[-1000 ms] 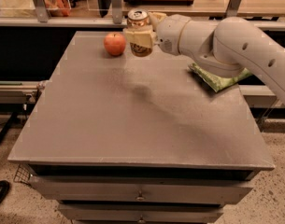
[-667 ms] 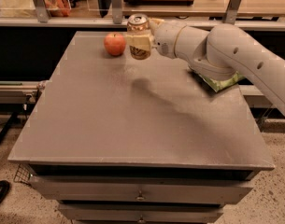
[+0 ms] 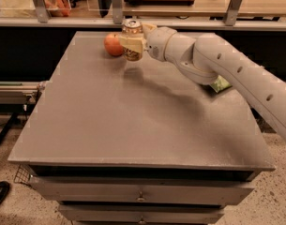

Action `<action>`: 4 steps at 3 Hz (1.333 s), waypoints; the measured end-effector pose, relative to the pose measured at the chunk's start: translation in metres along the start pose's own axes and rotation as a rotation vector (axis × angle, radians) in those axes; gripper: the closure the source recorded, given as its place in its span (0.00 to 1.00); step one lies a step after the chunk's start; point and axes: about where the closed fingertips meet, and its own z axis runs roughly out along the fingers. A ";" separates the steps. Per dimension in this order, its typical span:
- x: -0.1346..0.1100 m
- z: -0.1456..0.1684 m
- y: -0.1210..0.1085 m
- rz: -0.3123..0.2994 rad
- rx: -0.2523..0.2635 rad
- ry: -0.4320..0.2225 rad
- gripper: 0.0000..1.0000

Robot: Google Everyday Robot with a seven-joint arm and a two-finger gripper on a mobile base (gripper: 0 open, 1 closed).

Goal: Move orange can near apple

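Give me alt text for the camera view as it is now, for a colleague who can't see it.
The gripper holds the orange can upright above the far end of a grey table, close beside the apple. A green object lies near the table's right edge, partly under the arm.

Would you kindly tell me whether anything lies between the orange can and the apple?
Nothing visible does. The gripper holds the orange can close beside the apple, near the far edge of the table; no object shows between them.
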 end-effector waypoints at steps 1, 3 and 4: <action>0.006 0.015 0.001 0.012 -0.018 0.009 0.82; 0.017 0.024 -0.004 0.022 -0.021 0.041 0.36; 0.023 0.025 -0.006 0.028 -0.017 0.050 0.12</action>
